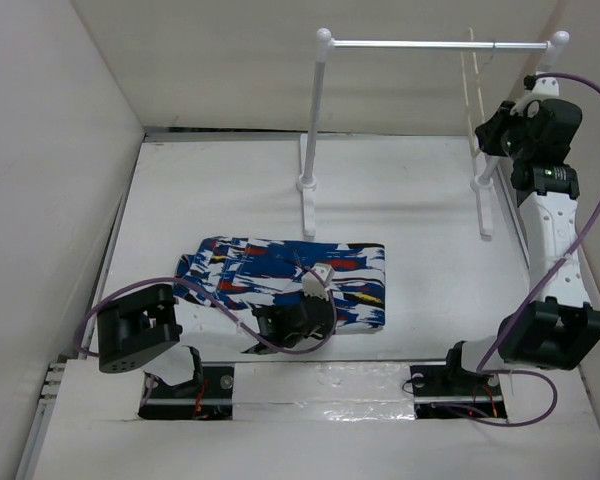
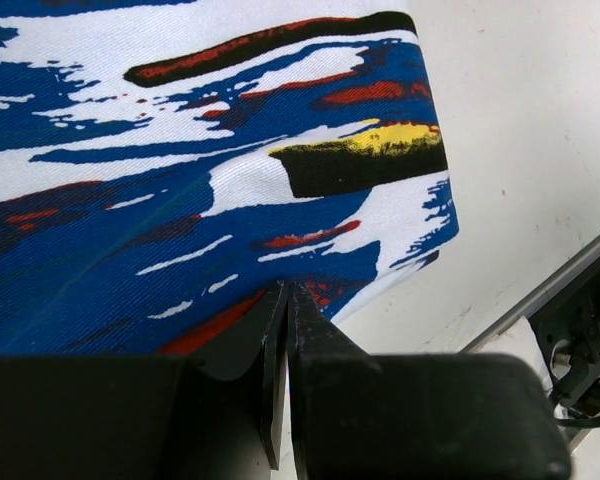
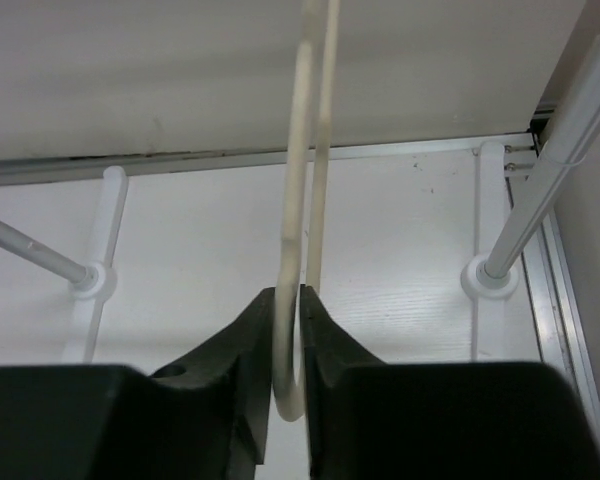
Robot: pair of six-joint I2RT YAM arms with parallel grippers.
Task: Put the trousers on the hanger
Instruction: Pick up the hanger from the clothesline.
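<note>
The trousers, in a blue, white, red, black and yellow print, lie folded flat on the table. In the left wrist view their near right corner fills the upper left of the frame. My left gripper is shut, and its tips rest on the cloth's near edge; whether any cloth is pinched between them does not show. The thin cream hanger hangs from the right end of the rail. My right gripper is shut on the hanger's rounded lower corner, up by the rail's right post.
A tall white two-post rail with a metal bar stands at the back of the table. Its right post and round foot are close to my right gripper. White walls enclose the table on three sides.
</note>
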